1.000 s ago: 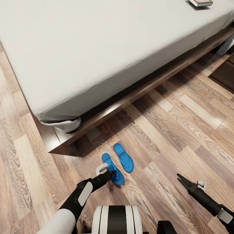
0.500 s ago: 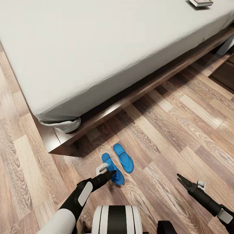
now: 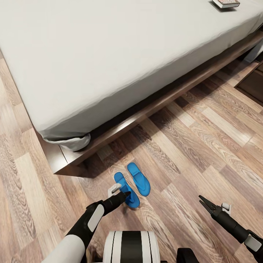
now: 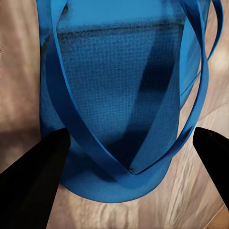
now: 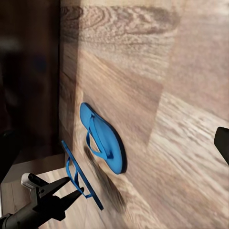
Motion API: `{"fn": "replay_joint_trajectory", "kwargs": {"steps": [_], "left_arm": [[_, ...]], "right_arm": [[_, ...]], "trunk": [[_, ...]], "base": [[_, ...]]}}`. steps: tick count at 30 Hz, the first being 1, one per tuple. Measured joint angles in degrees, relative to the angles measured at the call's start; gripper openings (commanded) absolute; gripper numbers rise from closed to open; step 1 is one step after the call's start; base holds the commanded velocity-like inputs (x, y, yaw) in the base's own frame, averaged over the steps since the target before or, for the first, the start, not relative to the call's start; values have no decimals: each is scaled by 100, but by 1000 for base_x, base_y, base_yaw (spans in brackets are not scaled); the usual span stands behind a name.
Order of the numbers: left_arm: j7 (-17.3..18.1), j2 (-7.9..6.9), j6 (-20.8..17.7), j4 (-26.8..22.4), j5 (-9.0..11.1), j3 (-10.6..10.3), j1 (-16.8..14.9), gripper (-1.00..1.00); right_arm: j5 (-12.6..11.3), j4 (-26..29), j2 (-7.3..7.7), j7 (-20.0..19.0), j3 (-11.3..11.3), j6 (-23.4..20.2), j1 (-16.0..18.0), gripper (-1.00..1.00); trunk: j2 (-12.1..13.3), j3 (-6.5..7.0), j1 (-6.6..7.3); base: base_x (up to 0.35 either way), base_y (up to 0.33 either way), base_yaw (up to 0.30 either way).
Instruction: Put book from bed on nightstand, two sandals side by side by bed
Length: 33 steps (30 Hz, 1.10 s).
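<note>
Blue rubbery flat sandals (image 3: 132, 183), one on grained plank floor (image 3: 204, 146), one held up in left fingers (image 4: 36, 179), right fingers (image 3: 205, 203) spread

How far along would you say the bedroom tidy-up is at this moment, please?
Not nearly done: one blue sandal lies on the wood floor beside the bed. In hand: the left hand holds the nearer sandal off the floor, its fingers either side of the straps. Left: the book lies on the mattress, not yet on a nightstand. The right hand is open and empty.
</note>
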<state>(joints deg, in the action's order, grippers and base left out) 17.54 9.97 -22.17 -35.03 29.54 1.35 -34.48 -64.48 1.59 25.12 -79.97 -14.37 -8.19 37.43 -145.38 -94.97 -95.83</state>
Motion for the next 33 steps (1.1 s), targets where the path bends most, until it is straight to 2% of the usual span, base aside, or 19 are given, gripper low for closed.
{"fn": "replay_joint_trajectory", "kwargs": {"steps": [11,16,33], "left_arm": [[-4,0,0,1,0,0,1,-100],[-5,0,1,2,-6,0,-1,-100],[-1,0,0,-4,1,0,-2,-100]], "right_arm": [[-3,0,0,0,0,0,0,100],[-3,0,0,0,-3,0,-1,100],[-1,0,0,0,0,0,0,100]], "trunk": [[0,0,0],[-7,-110,-13],[-7,-111,-13]], "base": [[0,0,0],[0,0,0],[0,0,0]]}}
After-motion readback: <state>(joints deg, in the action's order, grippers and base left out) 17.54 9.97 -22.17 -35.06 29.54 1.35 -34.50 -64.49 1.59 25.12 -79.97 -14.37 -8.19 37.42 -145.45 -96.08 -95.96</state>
